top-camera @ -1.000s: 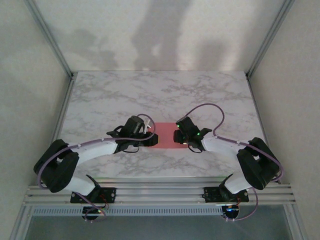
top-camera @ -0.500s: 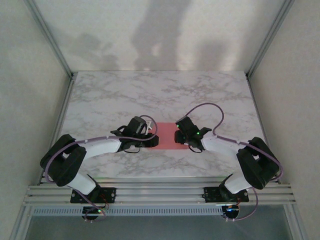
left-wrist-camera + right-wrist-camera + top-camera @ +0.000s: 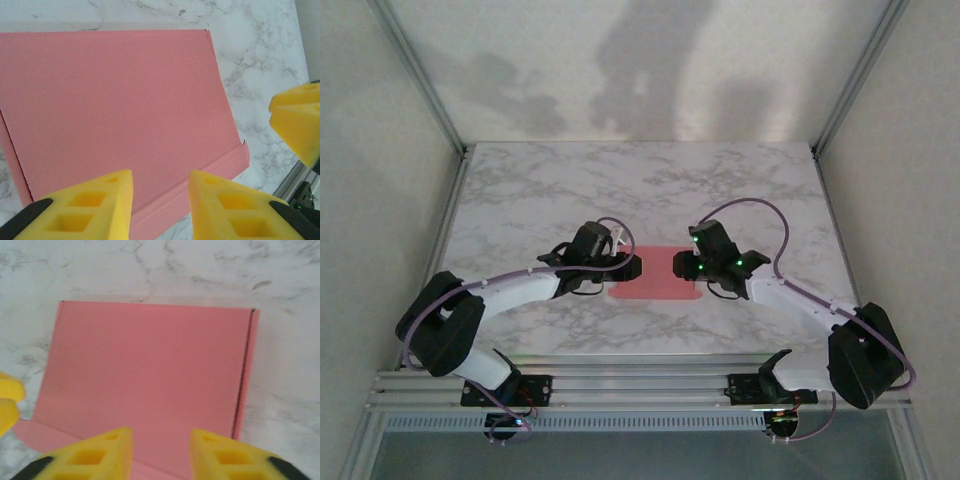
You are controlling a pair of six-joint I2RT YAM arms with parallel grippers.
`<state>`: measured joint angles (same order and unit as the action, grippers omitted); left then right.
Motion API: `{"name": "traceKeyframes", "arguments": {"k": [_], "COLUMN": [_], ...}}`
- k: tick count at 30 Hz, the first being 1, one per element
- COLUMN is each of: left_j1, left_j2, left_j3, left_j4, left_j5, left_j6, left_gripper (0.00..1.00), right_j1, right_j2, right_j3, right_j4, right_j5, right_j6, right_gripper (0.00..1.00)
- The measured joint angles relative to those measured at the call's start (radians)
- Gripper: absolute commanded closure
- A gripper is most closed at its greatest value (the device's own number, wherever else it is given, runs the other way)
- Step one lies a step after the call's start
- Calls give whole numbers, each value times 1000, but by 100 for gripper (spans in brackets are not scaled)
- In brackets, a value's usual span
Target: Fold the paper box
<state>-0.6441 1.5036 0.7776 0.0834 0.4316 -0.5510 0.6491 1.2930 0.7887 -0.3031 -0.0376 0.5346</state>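
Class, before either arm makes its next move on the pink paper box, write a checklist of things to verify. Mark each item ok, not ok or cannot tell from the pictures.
1. Paper box lies flat on the table, pink face up: ok.
2. Left gripper has its jaws apart with nothing between them: ok.
3. Right gripper has its jaws apart with nothing between them: ok.
4. One gripper sits at each end of the box: ok.
5. Crease lines near the box's edges are visible in the wrist views: ok.
6. Fingertips touching the box: cannot tell.
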Motion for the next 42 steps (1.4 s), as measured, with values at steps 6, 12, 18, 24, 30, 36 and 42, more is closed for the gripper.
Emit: {"name": "traceKeyframes", "arguments": {"k": [6,12,18,24,30,36,42], "left_j1": [1,2,5,5,7,20,59], "left_j2": [38,68,98,120,124,123,70], "left_j3": [0,0,-1,-18,-47,-55,-55], "left_j4": [14,17,28,55,111,135,125], "left_j5": [22,23,26,25,26,44,48], "left_j6": [-3,0,0,0,-1,-10,-19], "left_gripper": [64,64,64,65,65,66,61], "right_j1": [-24,-75,-101,-103,-103,-103,-111], "right_j2": [54,94,144,166,171,147,98], "right_j3": [-7,-66,-109,-109,-108,-99,-73], "right_j4": [39,82,128,158,164,135,109], "right_j5": [-119,-169,-198,-195,-192,-195,-239], "right_j6": [13,22,28,31,30,27,26], "right_gripper": [87,91,91,91,90,89,88]}}
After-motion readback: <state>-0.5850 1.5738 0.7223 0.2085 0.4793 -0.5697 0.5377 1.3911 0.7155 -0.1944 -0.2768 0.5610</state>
